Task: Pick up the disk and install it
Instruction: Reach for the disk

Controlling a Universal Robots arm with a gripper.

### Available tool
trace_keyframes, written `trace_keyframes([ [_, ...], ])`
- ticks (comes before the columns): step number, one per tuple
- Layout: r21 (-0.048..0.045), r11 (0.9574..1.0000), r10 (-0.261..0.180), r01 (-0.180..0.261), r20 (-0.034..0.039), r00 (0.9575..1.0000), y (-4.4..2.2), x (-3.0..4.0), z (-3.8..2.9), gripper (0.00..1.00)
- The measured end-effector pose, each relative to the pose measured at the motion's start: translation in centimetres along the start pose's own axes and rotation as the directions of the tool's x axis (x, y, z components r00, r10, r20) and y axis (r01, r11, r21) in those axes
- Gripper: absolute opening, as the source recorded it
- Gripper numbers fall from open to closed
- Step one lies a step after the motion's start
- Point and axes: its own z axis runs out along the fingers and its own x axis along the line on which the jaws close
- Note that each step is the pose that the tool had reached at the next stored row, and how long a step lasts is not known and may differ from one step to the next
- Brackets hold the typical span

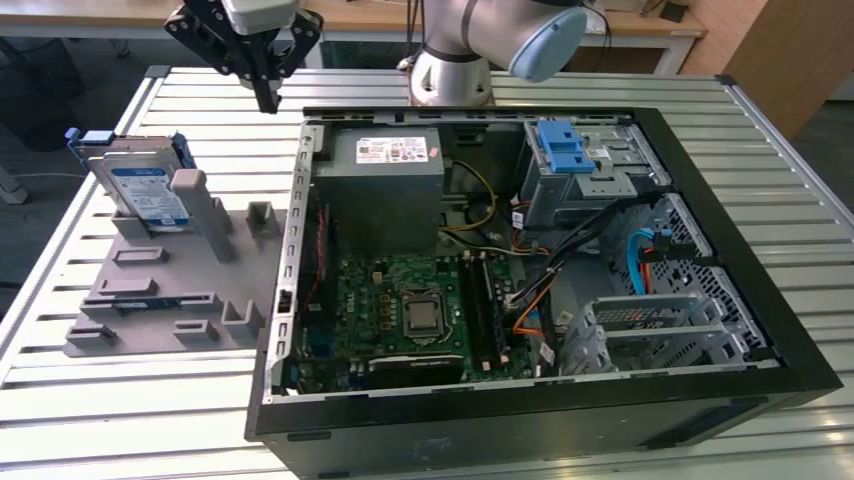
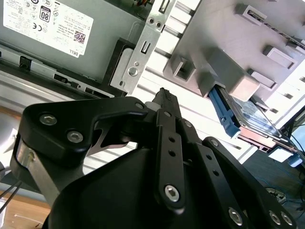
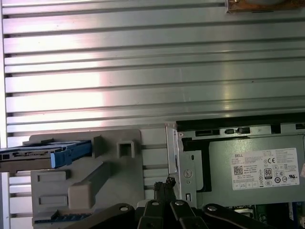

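The disk [image 1: 142, 188], silver-grey with a white-and-blue label and blue rails, stands on edge in a grey holder [image 1: 160, 290] at the exterior view's left. It also shows in the first wrist view, disk [image 3: 45, 155], and in the second wrist view, disk [image 2: 250, 121]. My gripper [image 1: 271, 98] hangs above the table between the holder and the open computer case [image 1: 534, 400], to the right of the disk and apart from it. Its black fingers meet at a point with nothing between them; gripper [image 2: 164, 94], gripper [image 3: 167, 182].
Inside the case a grey power supply [image 1: 387, 185] sits near my gripper, with a drive bay carrying a blue latch [image 1: 566, 150] further to the exterior view's right. The motherboard [image 1: 414, 310] and cables fill the case floor. The slatted metal table [image 1: 160, 400] extends around.
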Motion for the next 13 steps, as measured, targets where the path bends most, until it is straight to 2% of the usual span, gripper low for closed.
trace_keyframes([
  [13,-0.0001,1.0000,0.000,0.000,0.0000,1.0000,0.04,0.33,0.03,0.11],
])
